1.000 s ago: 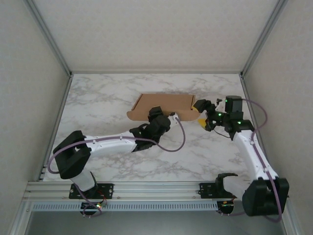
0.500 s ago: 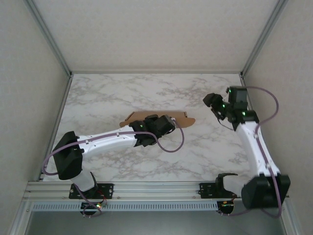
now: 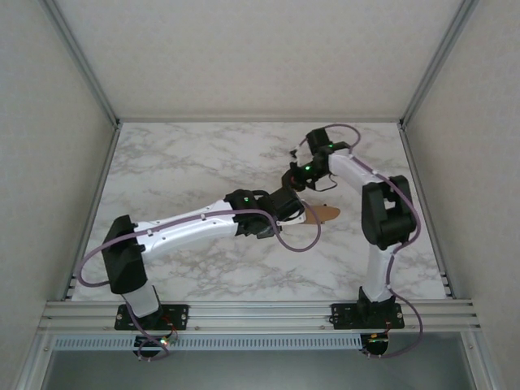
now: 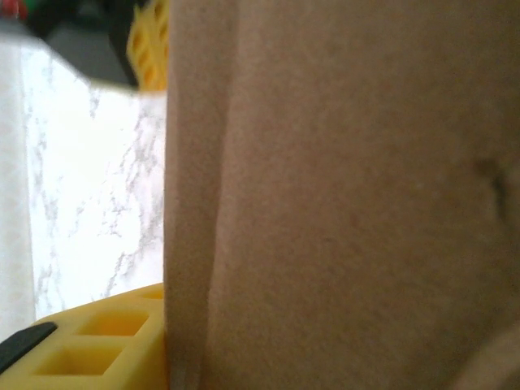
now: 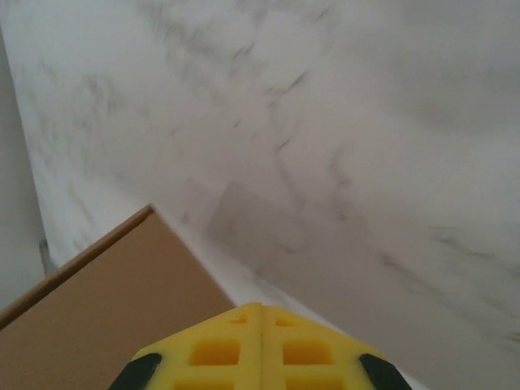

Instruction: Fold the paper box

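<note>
Compared with a second ago, the paper box (image 3: 327, 214) no longer lies flat and wide toward the back of the marble table (image 3: 179, 162). From above, just a rounded brown tab shows near the table's centre, poking toward 3 o'clock from under the left gripper (image 3: 299, 214). The left gripper has shifted slightly toward 6 o'clock. The right arm was at the box's 3 o'clock end and then pulled away to the table's right side. It has now folded inward, so the right gripper (image 3: 297, 177) sits just at 12 o'clock of the left gripper, near the box. Its jaws, spread a second ago, are now clenched. In the right wrist view its two yellow fingers (image 5: 215, 353) press together along a seam. A corner of the paper box (image 5: 106, 325) lies at 8 o'clock over the table (image 5: 366, 122).

In the left wrist view the paper box (image 4: 341, 203) fills everything from centre to 3 o'clock, very close and blurred. Its left edge runs straight from 12 to 6 o'clock. One yellow lattice finger (image 4: 89, 341) of the left gripper touches that edge at 7 o'clock, and the left gripper appears to be grasping the box.

The box's inside is hidden, so any contents cannot be told. The left arm covers most of its length; the strip that shows from above runs from 9 to 3 o'clock.
</note>
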You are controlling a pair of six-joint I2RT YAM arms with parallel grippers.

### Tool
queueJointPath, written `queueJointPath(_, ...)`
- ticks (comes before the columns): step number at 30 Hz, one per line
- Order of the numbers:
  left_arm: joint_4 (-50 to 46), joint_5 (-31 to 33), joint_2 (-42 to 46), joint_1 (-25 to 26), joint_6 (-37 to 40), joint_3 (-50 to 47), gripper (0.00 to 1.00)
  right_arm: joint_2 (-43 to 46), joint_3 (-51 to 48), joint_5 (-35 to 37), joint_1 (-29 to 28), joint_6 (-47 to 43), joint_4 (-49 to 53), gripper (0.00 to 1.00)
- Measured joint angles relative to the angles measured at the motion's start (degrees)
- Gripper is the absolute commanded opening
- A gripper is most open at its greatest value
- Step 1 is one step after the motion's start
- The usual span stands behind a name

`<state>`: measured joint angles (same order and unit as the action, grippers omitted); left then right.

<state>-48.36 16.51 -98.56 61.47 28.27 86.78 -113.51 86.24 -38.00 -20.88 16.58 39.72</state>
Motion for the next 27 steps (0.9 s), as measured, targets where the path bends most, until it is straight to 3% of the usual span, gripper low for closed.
queueJointPath(6,-2.8,-0.9,-3.3,0.0,-0.5,1.3,0.49,-4.3,1.6,-5.6,-3.5,-3.6,2.0,0.0)
queueJointPath(10,-2.8,-0.1,-4.7,-0.1,-0.6,1.7,0.58,-5.2,1.5,-8.2,-4.3,-3.8,1.5,0.0)
queueJointPath(19,-1.1,1.6,-7.4,-1.6,-0.9,4.6,0.77,-6.7,0.4,-9.2,-5.0,-4.0,0.7,0.18)
queueJointPath(27,3.5,4.6,-7.4,-2.5,2.0,5.7,0.89,-8.5,2.2,-9.2,-5.0,-4.4,1.6,0.26)
